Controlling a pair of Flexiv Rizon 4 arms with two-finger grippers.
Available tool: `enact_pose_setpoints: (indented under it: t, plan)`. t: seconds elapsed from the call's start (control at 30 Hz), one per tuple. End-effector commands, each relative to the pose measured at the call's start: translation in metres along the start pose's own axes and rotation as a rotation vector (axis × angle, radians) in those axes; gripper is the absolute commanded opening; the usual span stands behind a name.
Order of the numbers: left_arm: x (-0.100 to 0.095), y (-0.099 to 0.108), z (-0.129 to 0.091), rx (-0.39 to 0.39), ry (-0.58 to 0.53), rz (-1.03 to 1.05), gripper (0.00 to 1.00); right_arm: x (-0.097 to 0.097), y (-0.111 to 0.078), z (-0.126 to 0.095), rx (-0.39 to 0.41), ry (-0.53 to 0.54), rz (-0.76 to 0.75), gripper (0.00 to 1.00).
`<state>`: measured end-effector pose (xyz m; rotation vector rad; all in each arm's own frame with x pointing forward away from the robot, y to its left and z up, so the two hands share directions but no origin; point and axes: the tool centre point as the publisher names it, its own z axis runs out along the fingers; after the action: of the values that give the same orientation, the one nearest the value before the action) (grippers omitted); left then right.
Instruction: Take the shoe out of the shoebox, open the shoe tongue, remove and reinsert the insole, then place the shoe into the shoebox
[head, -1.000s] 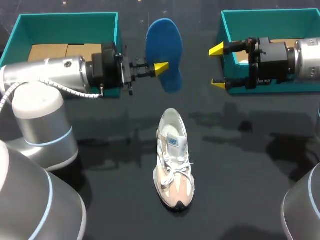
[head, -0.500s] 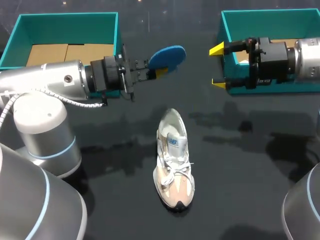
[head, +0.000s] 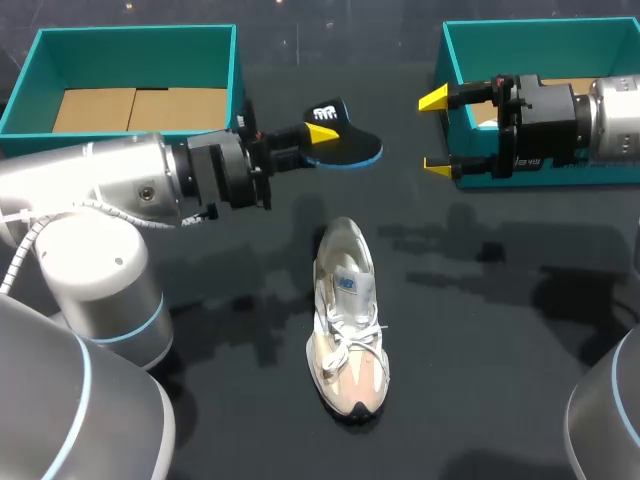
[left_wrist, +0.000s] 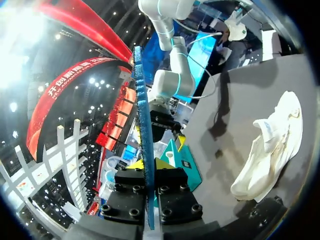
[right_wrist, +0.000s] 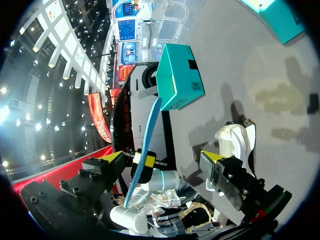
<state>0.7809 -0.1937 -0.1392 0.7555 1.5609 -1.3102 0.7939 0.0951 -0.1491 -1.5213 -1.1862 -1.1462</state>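
The white and beige shoe (head: 348, 320) lies on the dark table, toe toward the front edge, tongue pulled up. Above the table behind it, my left gripper (head: 320, 133) is shut on the insole (head: 347, 150), whose black top with a white logo faces up over a blue edge. In the left wrist view the insole (left_wrist: 142, 120) runs edge-on out from between the yellow tips (left_wrist: 148, 164), with the shoe (left_wrist: 270, 150) off to one side. My right gripper (head: 433, 132) hangs open and empty in front of the right box. It faces the insole (right_wrist: 146, 145) and the shoe (right_wrist: 235, 142).
A teal shoebox (head: 130, 31) with a cardboard floor stands at the back left. A second teal box (head: 450, 55) stands at the back right, behind my right arm. The left box (right_wrist: 177, 75) also shows in the right wrist view.
My left gripper has rolled the insole from standing upright with its blue underside showing to lying nearly flat, black top up, and has shifted a little toward the shoe. The right arm has stayed put.
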Motion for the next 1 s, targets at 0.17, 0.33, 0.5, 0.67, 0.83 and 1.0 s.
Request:
enact_pose_setpoints:
  t: [0.17,0.33,0.5,0.67,0.83,1.0]
  plan:
    - [0.002,-0.004,0.007,-0.03,-0.006,0.234,0.0,0.0,0.0,0.001,-0.002,-0.001,0.0,1.0]
    - [0.003,0.002,0.012,-0.008,0.008,0.245,0.0,0.008,0.0,0.006,0.056,-0.044,-0.047,1.0]
    - [0.004,0.008,0.016,0.002,0.02,0.252,0.0,0.002,-0.008,0.012,0.092,-0.044,-0.086,1.0]
    - [0.006,0.014,0.02,-0.001,0.03,0.308,0.0,0.0,-0.017,0.021,0.138,-0.04,-0.123,1.0]
    - [0.008,0.019,0.023,-0.01,0.042,0.359,0.0,-0.003,-0.023,0.031,0.173,-0.036,-0.175,1.0]
    - [0.011,0.023,0.025,-0.013,0.043,0.37,0.0,-0.003,-0.023,0.032,0.18,-0.035,-0.182,1.0]
